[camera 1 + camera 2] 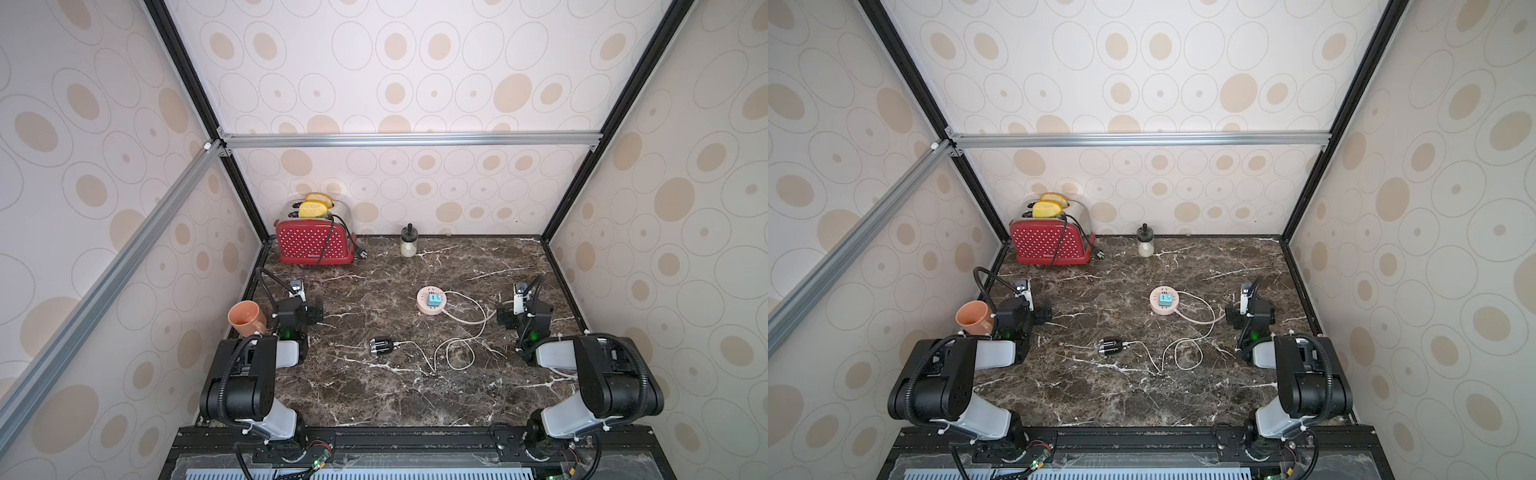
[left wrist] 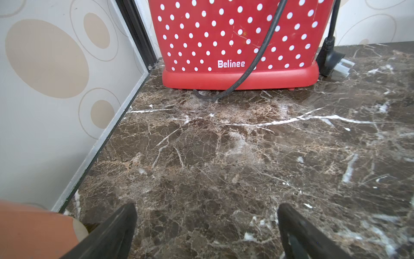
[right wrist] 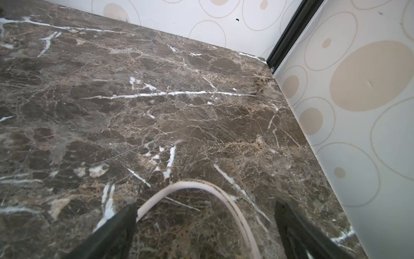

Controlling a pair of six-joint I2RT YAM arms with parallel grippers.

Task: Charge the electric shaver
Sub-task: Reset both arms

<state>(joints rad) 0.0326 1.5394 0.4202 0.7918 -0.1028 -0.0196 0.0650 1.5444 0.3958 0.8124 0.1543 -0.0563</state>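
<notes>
- Electric shaver [image 1: 383,345]: lower centre of both top views, lying on its side on the marble table [image 1: 374,399], black body with silvery stripes, well apart from both arms.
- Thin white cable [image 1: 455,353]: joined to the shaver's right end, looping over the table to the right and then up toward the socket disc. Far end too small to trace.
- Pink socket disc [image 1: 432,309]: centre of frame, flat on the table, bearing a teal cube adapter [image 1: 434,300] seated on its top face. Pale cord [image 3: 219,192] leading off to the right.
- Red toaster [image 1: 311,243]: upper left of the tabletop, against the back wall, white-dotted, holding two yellow bread slices [image 1: 314,208] upright in its slots. Black lead draped down its front, plug lying loose beside its right end.
- Glass jar [image 1: 409,243]: right of the toaster, upright, capped with a black knobbed lid, holding a shallow white layer at the bottom.
- Orange mug [image 1: 245,318]: left edge of the table, just beside the left arm, standing upright with its mouth up.
- Left gripper [image 2: 207,208]: low over bare marble, facing the toaster, jaws spread wide, grasping nothing.
- Right gripper [image 3: 206,205]: at the right edge of the table, jaws spread wide, grasping nothing; pale cord arcing on the marble between its fingers.
</notes>
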